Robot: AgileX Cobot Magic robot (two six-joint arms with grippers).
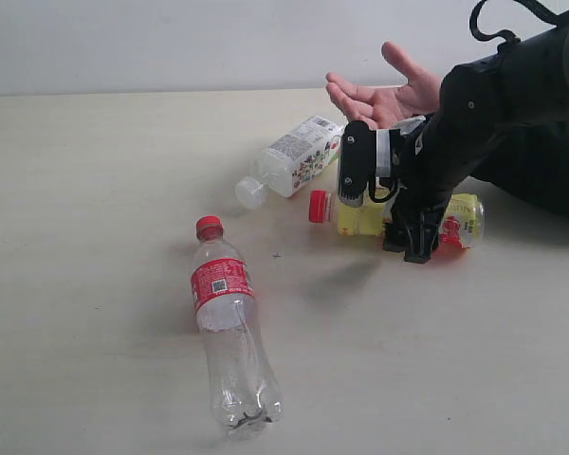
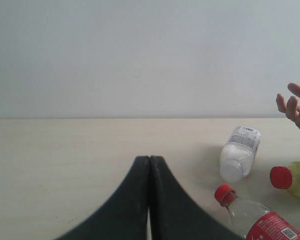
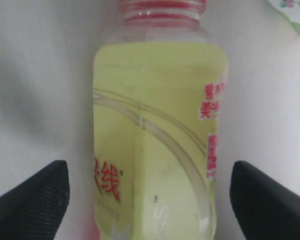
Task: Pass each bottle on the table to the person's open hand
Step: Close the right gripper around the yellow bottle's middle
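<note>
Yellow bottle fills my right wrist view. It lies flat on the tabletop, red cap at one end, with pale surface showing down both of its long sides. My right claw is spread wide over it, one finger on each side of the body. There's a clear gap between each fingertip and the plastic, so nothing is pinched.

In the exterior view the yellow bottle's cap points left, toward the white cap of the small bottle with the colourful label. That one lies on its side just beyond, the two caps near each other but apart. Behind both, the open hand hangs palm up above the tabletop's far edge, fingers loose, black sleeve running off to the right. My arm crosses in front of that sleeve.

Nearer the camera lies the clear bottle with the red cap and label, well apart from the other two, base toward the near edge. Left of it is broad bare surface right out to the edge.

My left claw is pressed together, fingers flush, holding nothing, high over open tabletop with all three bottles off to its side.
</note>
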